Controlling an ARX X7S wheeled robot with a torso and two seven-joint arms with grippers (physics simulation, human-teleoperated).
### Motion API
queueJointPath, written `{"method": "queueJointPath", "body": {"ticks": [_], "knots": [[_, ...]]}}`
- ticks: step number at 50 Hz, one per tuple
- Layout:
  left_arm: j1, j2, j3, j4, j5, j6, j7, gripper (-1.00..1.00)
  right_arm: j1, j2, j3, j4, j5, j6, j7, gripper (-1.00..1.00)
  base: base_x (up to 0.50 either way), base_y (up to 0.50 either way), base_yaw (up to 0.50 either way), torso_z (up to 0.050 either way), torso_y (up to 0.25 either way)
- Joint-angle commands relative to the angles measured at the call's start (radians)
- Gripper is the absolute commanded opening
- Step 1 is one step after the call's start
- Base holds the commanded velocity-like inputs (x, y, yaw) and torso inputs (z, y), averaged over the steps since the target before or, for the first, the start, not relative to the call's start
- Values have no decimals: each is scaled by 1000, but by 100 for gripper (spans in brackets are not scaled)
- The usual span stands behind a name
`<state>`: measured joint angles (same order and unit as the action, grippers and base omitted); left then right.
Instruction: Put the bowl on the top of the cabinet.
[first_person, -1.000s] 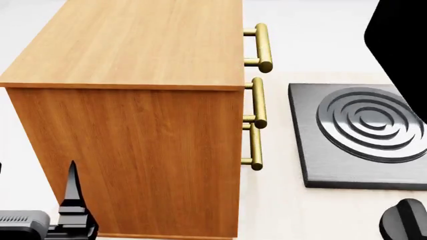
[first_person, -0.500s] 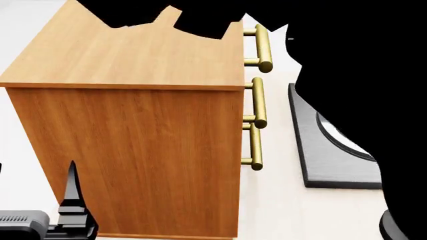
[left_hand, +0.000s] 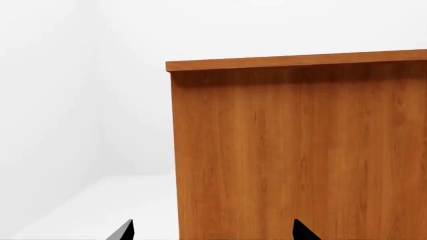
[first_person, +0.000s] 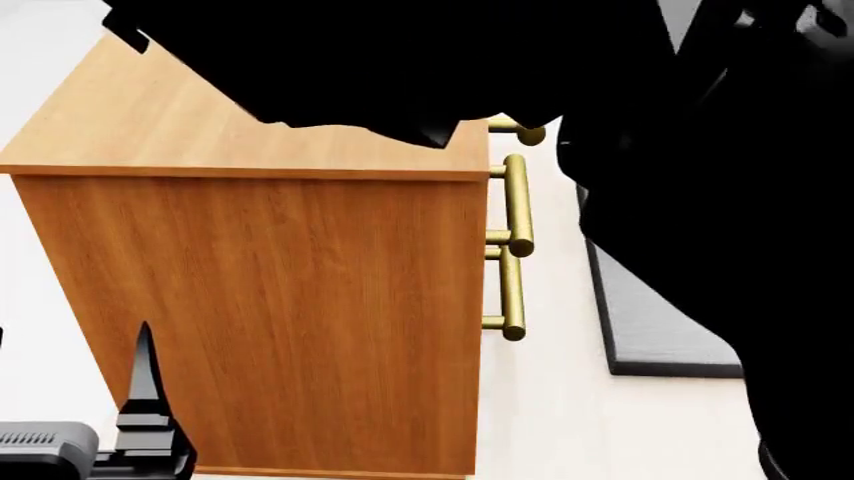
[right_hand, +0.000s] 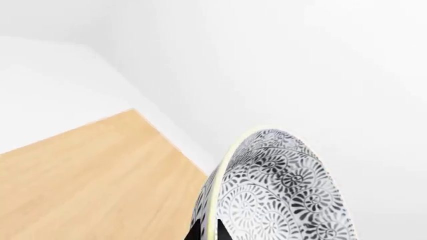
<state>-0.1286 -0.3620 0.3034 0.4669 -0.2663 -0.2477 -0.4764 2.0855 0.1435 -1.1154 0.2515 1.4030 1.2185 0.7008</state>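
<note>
**Bowl tilted on edge over the cabinet top: drop risk**

Left gripper (first_person: 140, 400) sits low beside the cabinet (first_person: 267, 300), fingertips spread, empty; I'd leave it there, clear of the side panel.

Right gripper (right_hand: 205, 234) pinches the bowl's (right_hand: 280, 190) rim, bowl nearly on edge above the pale top. Judging from that tilt, letting go now could send it rolling off. My right arm (first_person: 641, 150) blacks out much of the head view, so I can't gauge height or the far edge; it needs levelling first.
</note>
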Motion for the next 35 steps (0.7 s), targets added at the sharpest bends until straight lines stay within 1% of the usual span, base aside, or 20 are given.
{"method": "queueJointPath", "body": {"ticks": [1, 22, 35], "knots": [[0, -1, 1, -6, -2, 5, -1, 100, -43, 7, -23, -7, -48, -16, -3, -100, 0, 0, 0, 0, 0], [2, -4, 6, -17, -3, 17, -3, 100, -115, 5, -66, -36, -66, -39, -5, -100, 0, 0, 0, 0, 0], [-3, -5, 12, -13, -3, 10, -8, 100, -118, 10, -83, -50, -66, -33, -22, -100, 0, 0, 0, 0, 1]]}}
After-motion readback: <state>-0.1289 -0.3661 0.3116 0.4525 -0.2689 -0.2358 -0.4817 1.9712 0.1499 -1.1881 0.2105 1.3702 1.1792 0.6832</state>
